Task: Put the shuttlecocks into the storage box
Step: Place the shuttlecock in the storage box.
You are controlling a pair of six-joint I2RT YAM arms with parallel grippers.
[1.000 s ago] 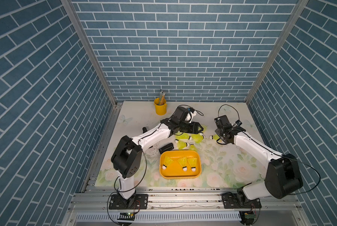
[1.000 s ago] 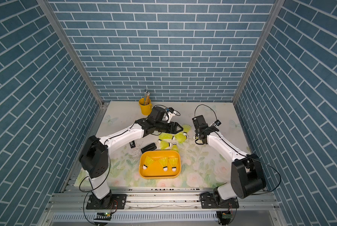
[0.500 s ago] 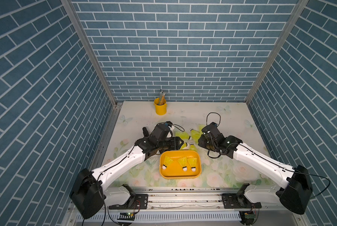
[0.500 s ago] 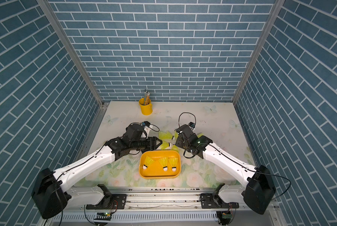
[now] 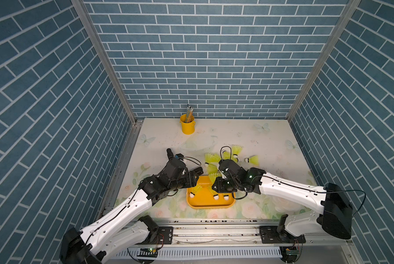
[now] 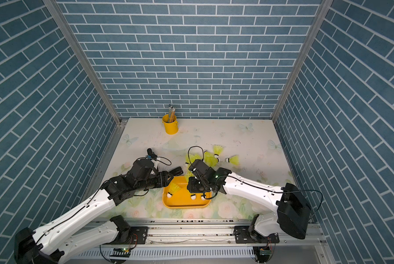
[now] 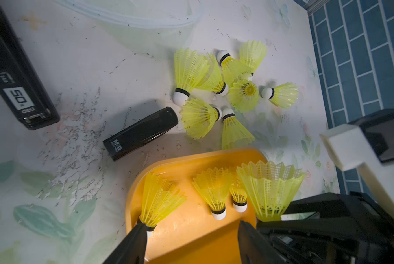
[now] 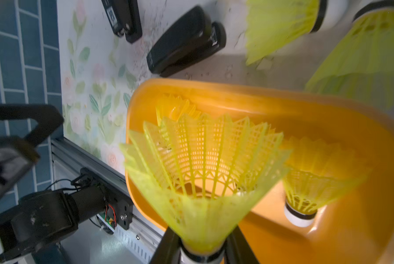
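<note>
With the right end effector (image 8: 201, 246) clamped on the cork of a shuttlecock (image 8: 202, 178) over the storage box (image 7: 186, 160), lower close before releasing (beside the three boxed shuttlecocks (image 7: 214, 192)). Hold the parted, empty left end effector (image 7: 192, 225) aside. Beyond, loose shuttlecocks (image 7: 198, 116) on the bench (image 7: 99, 68).

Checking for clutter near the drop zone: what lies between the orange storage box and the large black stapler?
A smaller black stapler lies between the storage box and the large stapler, touching neither, seen in the left wrist view.
</note>
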